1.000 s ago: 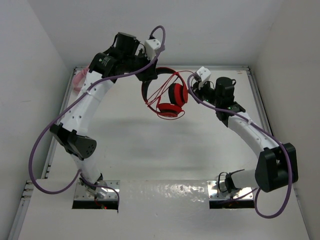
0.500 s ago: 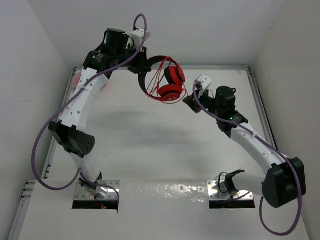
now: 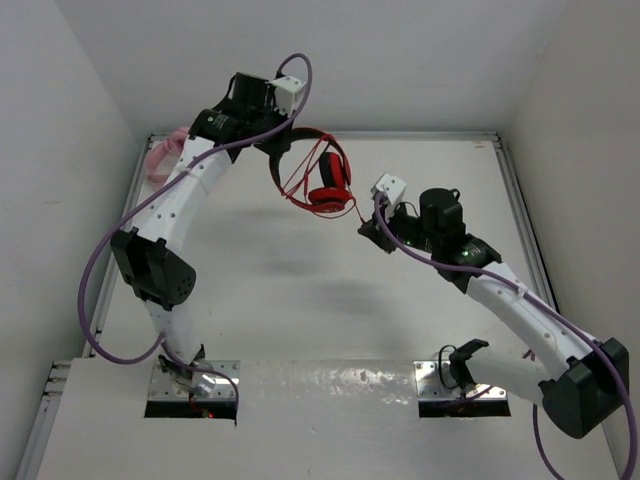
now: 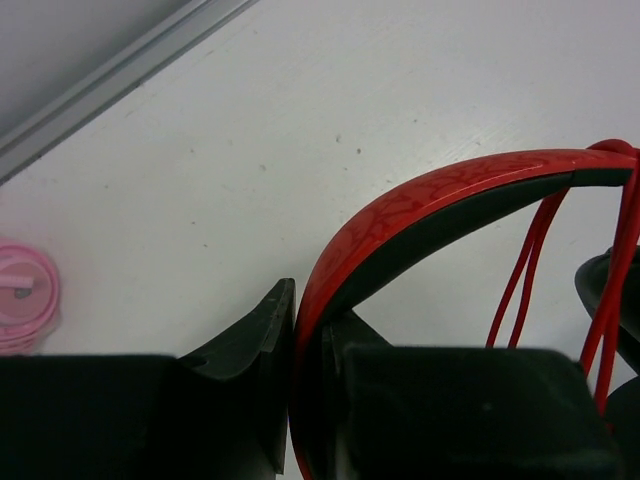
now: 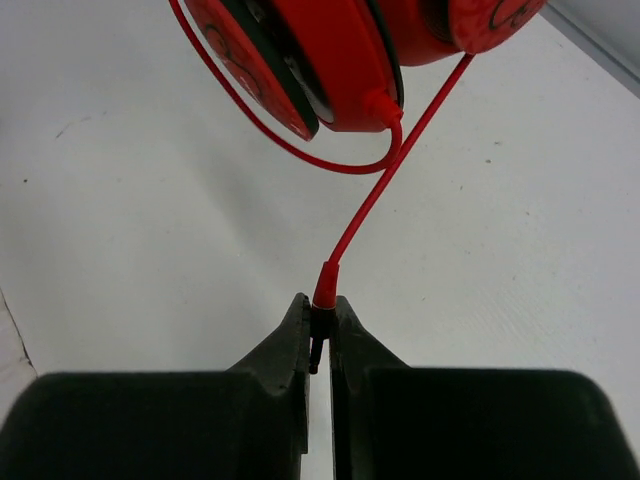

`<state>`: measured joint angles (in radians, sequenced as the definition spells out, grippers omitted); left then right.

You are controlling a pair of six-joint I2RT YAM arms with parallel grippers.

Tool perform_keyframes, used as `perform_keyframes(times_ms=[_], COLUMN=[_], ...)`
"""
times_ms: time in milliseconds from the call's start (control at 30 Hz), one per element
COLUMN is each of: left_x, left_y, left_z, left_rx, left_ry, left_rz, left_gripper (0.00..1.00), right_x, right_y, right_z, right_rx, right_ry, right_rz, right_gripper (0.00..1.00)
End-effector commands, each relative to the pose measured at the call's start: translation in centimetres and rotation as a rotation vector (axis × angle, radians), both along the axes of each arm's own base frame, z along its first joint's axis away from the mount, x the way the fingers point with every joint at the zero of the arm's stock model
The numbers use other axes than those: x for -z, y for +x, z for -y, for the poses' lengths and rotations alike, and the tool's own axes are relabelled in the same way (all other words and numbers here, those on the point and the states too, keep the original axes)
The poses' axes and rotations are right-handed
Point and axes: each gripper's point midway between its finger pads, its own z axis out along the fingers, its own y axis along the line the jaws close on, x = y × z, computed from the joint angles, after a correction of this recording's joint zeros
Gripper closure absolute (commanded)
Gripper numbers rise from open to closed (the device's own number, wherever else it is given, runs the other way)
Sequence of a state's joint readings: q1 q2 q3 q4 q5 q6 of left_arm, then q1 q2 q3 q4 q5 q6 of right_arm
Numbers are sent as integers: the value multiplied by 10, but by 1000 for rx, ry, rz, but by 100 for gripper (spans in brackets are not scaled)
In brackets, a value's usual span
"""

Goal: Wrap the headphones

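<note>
White worktop [image 3: 300, 300] boxed in by plain white walls [image 3: 420, 60] on three sides, metal rail [image 3: 430, 134] along the far edge. Left arm [image 3: 185, 205] reached up toward the far left corner, and right arm [image 3: 510, 295] stretched from the near right toward the middle. The headphones [image 3: 318, 180] hung in the air above the far part of the worktop, left of centre, not touching it. Left gripper [image 4: 310, 312] was pressed together on the headband [image 4: 440, 195], band clamped edge-on between the fingers. Likely a carrying hold, so the earcups [image 5: 340, 50] dangle free and leave room to wind. Right gripper [image 5: 320, 308] sat just beside the cups on their right, nearer side, jaws pinched on the plug end [image 5: 325, 282] of the thin red cable [image 5: 388, 180], which ran fairly taut up to the lower cup. Judged as the leading hand for laying turns. Several strands of cable crossed the band and cups, so wrapping looked partly done, number of turns unclear. In the way: the two wrists were near each other, and the slack loop under the cup could snag. Pink coiled bundle [image 3: 163, 152] lay in the far left corner, well apart, no obstacle.
</note>
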<state>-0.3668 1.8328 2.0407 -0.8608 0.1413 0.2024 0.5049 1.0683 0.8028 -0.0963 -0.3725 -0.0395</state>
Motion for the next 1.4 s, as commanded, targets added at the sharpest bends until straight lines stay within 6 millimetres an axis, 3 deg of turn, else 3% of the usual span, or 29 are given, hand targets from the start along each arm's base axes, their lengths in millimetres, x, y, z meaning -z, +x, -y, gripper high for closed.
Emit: perform_keyframes(times_ms=[0, 267, 400, 433, 700, 867, 933, 967, 1100, 1367], left_x=[-50, -22, -14, -13, -2, 4, 5, 6, 1, -3], left_y=[36, 29, 20, 18, -4, -29, -35, -41, -59, -93], left_z=[-17, -7, 7, 10, 32, 47, 52, 56, 67, 85], left_rx=[-109, -62, 5, 29, 207, 316, 346, 365, 420, 476], left_ry=[-8, 150, 283, 295, 342, 364, 350, 330, 251, 26], left_rz=[235, 256, 302, 306, 282, 255, 240, 221, 177, 29], left_gripper=[100, 100, 100, 100, 100, 100, 100, 100, 100, 100], right_x=[-8, -29, -48, -45, -66, -79, -72, -79, -66, -47], right_y=[-16, -11, -9, -10, 12, 47, 60, 67, 90, 105], right_z=[-4, -5, -9, -7, -5, 8, 12, 12, 14, 26], right_rx=[-73, -127, -172, -174, -136, 11, 47, 68, 116, 180], right_ry=[-34, -107, -130, -153, -205, -258, -301, -305, -341, -351], right_rz=[-12, 37, 85, 68, 124, 186, 179, 190, 128, 59], right_gripper=[100, 100, 100, 100, 100, 100, 100, 100, 100, 100])
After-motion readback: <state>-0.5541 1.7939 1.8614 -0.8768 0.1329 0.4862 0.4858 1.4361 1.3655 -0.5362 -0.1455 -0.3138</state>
